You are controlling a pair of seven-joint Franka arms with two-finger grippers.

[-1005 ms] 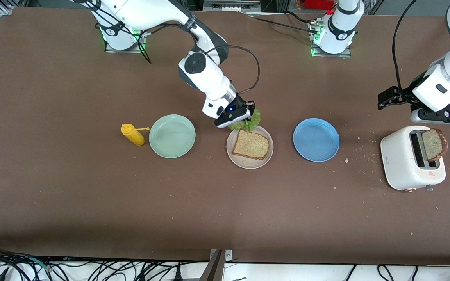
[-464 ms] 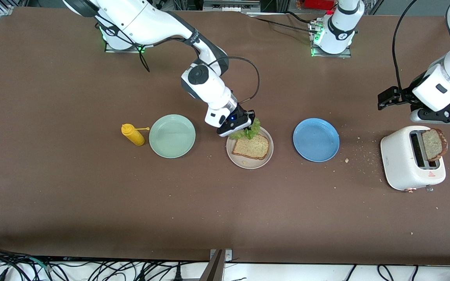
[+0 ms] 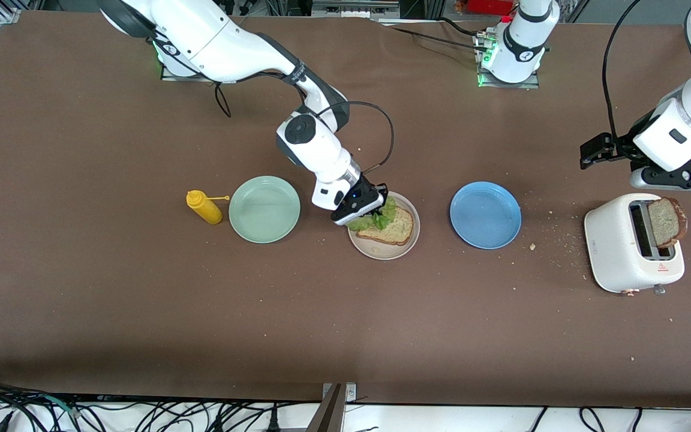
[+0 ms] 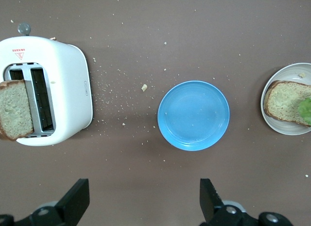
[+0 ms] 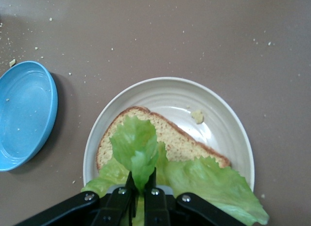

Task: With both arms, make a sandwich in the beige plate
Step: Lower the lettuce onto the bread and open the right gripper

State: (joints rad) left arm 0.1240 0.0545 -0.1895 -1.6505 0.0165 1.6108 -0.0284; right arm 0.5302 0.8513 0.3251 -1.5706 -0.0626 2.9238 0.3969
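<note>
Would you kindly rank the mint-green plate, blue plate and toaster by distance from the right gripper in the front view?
Right gripper holds lettuce over the beige plate.
1. Mint-green plate, toward the right arm's end.
2. Blue plate, toward the left arm's end.
3. Toaster, farthest.

robot lab: bolted arm bases (image 3: 516,57), cables (image 3: 141,414)

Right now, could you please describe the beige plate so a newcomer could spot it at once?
Three plates sit in a row across the middle of the table. The beige plate is the middle one, between the green plate and blue plate, and alone holds bread and lettuce.
</note>
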